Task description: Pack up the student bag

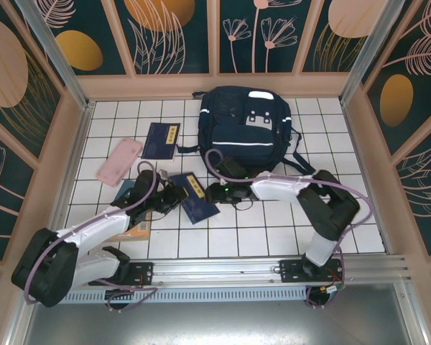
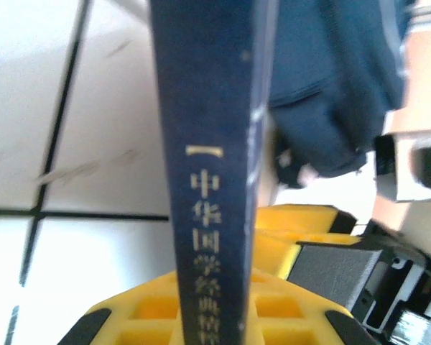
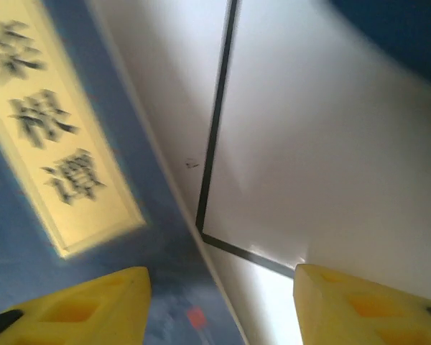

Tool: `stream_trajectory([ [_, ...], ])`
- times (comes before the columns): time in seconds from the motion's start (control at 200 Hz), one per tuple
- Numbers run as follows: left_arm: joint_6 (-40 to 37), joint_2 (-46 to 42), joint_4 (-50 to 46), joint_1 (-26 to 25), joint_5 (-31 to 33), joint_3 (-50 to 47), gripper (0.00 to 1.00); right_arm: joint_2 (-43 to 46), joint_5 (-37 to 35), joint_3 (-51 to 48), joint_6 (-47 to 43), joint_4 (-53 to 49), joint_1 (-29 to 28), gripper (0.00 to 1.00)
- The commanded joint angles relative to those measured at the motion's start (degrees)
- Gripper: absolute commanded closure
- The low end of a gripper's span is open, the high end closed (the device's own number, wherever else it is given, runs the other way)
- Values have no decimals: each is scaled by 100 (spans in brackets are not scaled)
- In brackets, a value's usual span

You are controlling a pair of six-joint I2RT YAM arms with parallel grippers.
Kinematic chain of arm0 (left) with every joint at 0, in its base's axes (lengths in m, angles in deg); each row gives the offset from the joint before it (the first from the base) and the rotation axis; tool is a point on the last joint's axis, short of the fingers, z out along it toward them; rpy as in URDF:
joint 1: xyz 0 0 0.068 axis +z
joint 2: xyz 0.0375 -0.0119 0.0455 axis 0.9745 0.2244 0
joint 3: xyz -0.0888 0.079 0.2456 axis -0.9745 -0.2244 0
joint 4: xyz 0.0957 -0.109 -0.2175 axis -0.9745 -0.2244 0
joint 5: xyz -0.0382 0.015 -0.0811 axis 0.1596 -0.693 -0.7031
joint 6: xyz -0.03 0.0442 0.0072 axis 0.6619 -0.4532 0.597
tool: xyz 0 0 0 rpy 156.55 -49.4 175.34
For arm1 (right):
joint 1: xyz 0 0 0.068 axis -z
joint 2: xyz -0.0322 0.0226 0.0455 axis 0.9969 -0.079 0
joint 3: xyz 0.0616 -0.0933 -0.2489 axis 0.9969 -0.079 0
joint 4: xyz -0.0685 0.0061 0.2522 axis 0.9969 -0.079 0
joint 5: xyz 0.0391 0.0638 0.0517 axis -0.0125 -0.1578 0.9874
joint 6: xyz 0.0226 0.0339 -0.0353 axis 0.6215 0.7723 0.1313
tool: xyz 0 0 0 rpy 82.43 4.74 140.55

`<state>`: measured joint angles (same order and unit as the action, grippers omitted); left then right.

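Note:
The student bag lies flat at the back middle of the tiled floor, a big navy backpack with a white stripe; part of it shows in the left wrist view. In front of it a small navy book with gold lettering sits between both grippers. My left gripper is shut on the book's left edge, and the spine runs up between its yellow fingers. My right gripper is open at the book's right edge, one fingertip over the cover and the other over bare tile.
A second navy book lies left of the bag, with a pink pencil case beside it. A flat brownish item lies partly under my left arm. The bag's dark straps trail toward my right arm. Wooden walls enclose the floor.

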<state>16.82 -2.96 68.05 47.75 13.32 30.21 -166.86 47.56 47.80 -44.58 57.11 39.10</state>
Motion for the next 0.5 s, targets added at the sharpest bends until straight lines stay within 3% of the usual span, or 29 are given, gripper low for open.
stream_trajectory([
  [0.0,-265,-357,163,-16,310,592,96,904,613,-323,339,798,516,31],
  [0.255,-53,6,1089,-6,256,1616,98,2002,2206,-798,1118,2477,1627,13],
  [0.32,93,176,1419,-8,141,1833,98,2091,2377,-783,1369,2671,1765,2],
  [0.495,594,585,2280,-3,-93,2267,97,2039,2604,-718,1874,2952,1895,1],
])
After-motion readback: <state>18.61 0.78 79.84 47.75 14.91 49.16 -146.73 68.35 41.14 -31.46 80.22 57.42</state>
